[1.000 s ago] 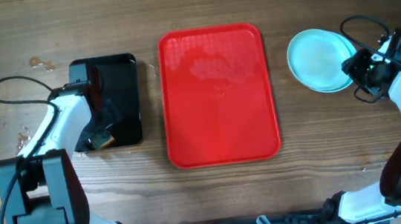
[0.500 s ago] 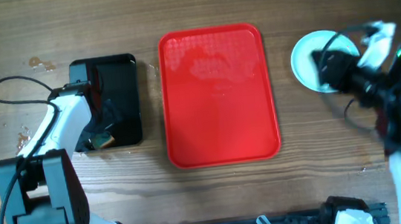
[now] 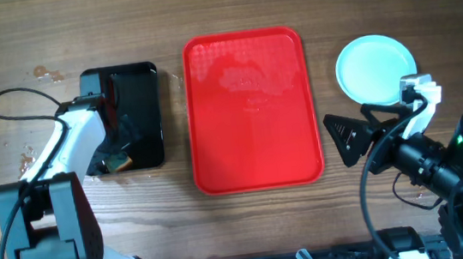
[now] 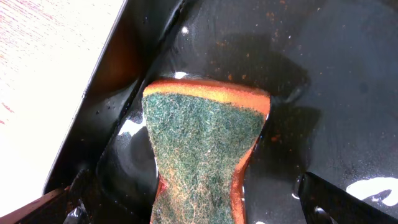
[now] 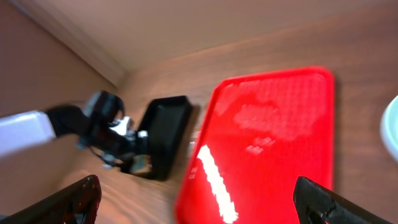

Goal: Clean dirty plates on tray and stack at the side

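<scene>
Overhead: the red tray (image 3: pixel 252 110) sits mid-bench with no plate on it, just a wet sheen toward the top. The plates (image 3: pixel 375 68) are off it, on the bench (image 3: pixel 227 1) near the tray's right edge. They read as one pale-blue disc, so you can't count the stack from here. Your right fingers (image 3: pixel 342 139) are spread wide, holding nothing, high up near the camera between the tray's corner and the plates, pointing left. That looks like a let-go-and-clear pose, so the stacking is probably done. Your left arm (image 3: pixel 73 142) leans over the black tray (image 3: pixel 131 114) at far left, where the sponge sits.

Room: there is wide bare wood in front of both trays and a clear gap between the black tray and the red one. The plates sit close to the red rim, so mind that edge if you reach in again.

Left wrist: the sponge (image 4: pixel 202 155) lies scourer-side up in the wet black tray, by its side wall. Your left fingers (image 4: pixel 354 202) are released, one on each side of it, not touching. It's a sensible spot, since drips stay in the tray.

Right wrist: blurred. The right fingers (image 5: pixel 68 198) are open with empty air between them. The red tray (image 5: pixel 273 143) below is bare, with the black tray and left arm beyond and a sliver of plate at the right border.
</scene>
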